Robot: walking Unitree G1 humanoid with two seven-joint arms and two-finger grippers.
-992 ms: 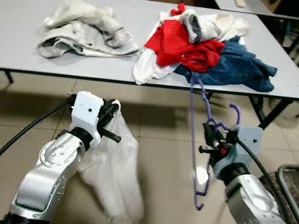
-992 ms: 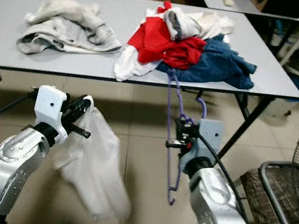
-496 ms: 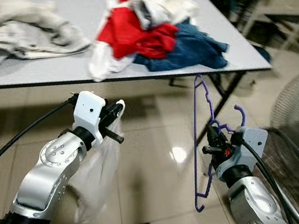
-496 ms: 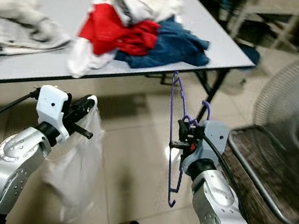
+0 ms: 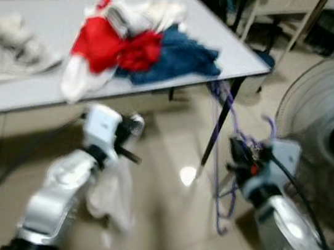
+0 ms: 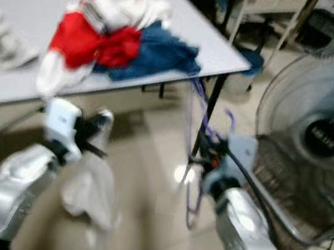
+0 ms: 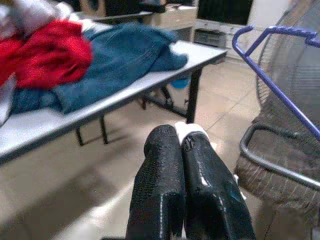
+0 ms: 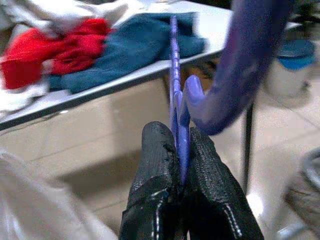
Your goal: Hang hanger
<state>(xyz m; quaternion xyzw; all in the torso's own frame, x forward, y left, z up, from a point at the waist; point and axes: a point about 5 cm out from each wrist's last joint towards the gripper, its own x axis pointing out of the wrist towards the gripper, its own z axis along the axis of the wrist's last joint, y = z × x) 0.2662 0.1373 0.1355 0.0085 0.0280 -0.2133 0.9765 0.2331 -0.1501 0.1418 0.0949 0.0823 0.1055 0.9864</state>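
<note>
Right claw point(image 8: 180, 150): clamped on the purple hanger point(image 5: 219, 146)
Hanger axis: upright, below the tabletop point(image 5: 38, 20) corner
Left claw point(image 7: 181, 150): pinched on white cloth point(image 5: 114, 189)

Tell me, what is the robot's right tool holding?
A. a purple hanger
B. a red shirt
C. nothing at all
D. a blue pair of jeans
A: in the right wrist view the two black fingers of the right tool are shut on the thin bar of the purple hanger, while the red garment and the blue one lie on the table.
</note>
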